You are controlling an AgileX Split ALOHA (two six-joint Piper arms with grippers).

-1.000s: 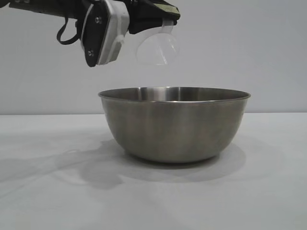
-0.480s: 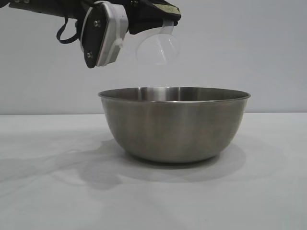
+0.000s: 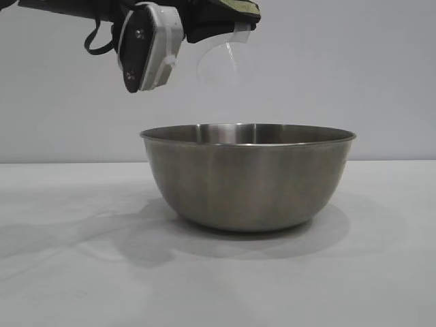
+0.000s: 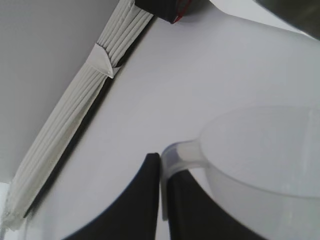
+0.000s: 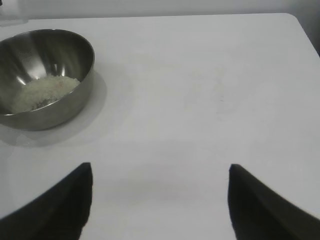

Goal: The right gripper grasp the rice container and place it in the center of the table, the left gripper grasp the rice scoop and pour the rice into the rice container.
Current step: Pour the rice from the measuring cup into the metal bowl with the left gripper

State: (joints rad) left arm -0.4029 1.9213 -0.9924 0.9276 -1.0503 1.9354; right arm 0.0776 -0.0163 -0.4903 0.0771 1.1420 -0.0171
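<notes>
The rice container (image 3: 248, 175), a big steel bowl, stands on the white table (image 3: 61, 272). From the right wrist view the rice container (image 5: 75, 85) holds a shallow patch of rice (image 5: 42, 92). High above the bowl's left half, my left gripper (image 3: 235, 26) is shut on the handle of the rice scoop (image 3: 223, 63), a clear plastic cup tipped on its side. Up close, the left gripper (image 4: 163, 172) pinches the handle of the rice scoop (image 4: 270, 165), which looks empty. My right gripper (image 5: 160, 172) hangs open over bare table, away from the bowl.
A white pleated cloth runs across the left wrist view. The table's far edge and rounded corner (image 5: 292, 17) show in the right wrist view. Bare table (image 5: 200, 100) lies all around the bowl.
The left gripper has risen a little with the scoop; the scoop's mouth has turned slightly. The bowl has not moved.
</notes>
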